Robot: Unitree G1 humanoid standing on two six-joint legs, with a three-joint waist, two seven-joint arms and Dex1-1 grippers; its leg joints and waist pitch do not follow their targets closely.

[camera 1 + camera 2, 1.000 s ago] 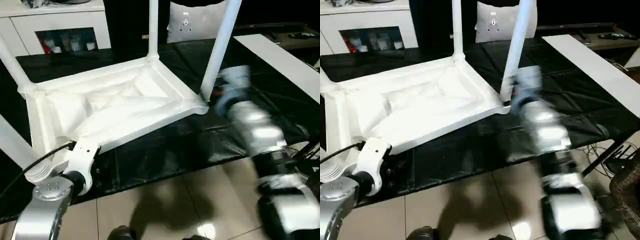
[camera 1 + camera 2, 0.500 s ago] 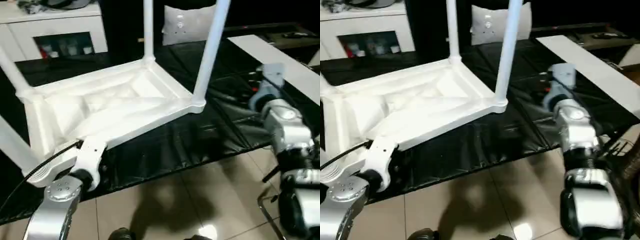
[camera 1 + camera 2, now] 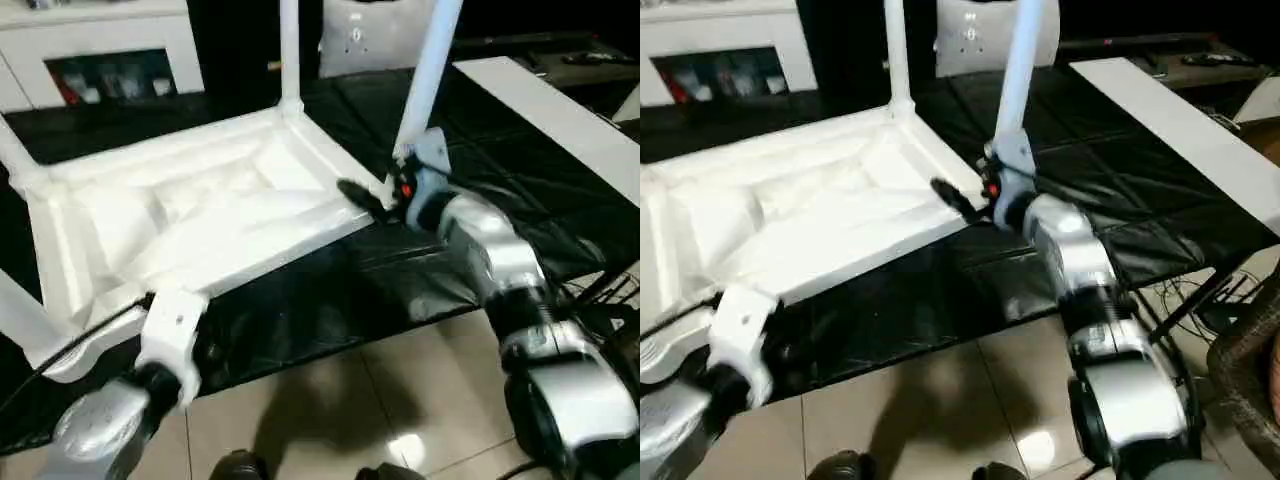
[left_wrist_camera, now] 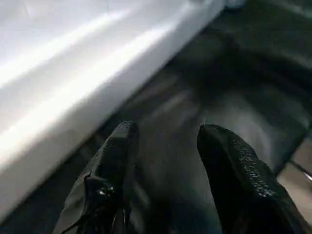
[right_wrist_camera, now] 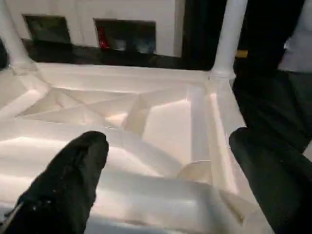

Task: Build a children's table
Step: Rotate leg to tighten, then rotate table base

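Observation:
The white children's table top (image 3: 200, 215) lies upside down on a black-covered surface, ribbed underside up. Tube legs stand in its sockets: one at the far corner (image 3: 290, 50), one at the near right corner (image 3: 428, 75), one at the left (image 3: 12, 150). A fourth leg (image 3: 18, 318) shows at the near left. My right gripper (image 3: 365, 198) is open at the near right corner, its fingers (image 5: 80, 165) spread over the rim and ribs. My left gripper (image 4: 165, 136) is open just off the top's front edge, over the black cover, holding nothing.
A white cabinet (image 3: 100, 40) stands at the back left and a pale cushion (image 3: 360, 35) behind the table. A long white board (image 3: 545, 100) lies on the right. Tiled floor (image 3: 330, 400) runs along the front, with cables and a wicker basket (image 3: 1252, 370) at the right.
My right arm has swung in from the right and brought its gripper to the table top's near right corner. The left arm has risen a little near the front edge.

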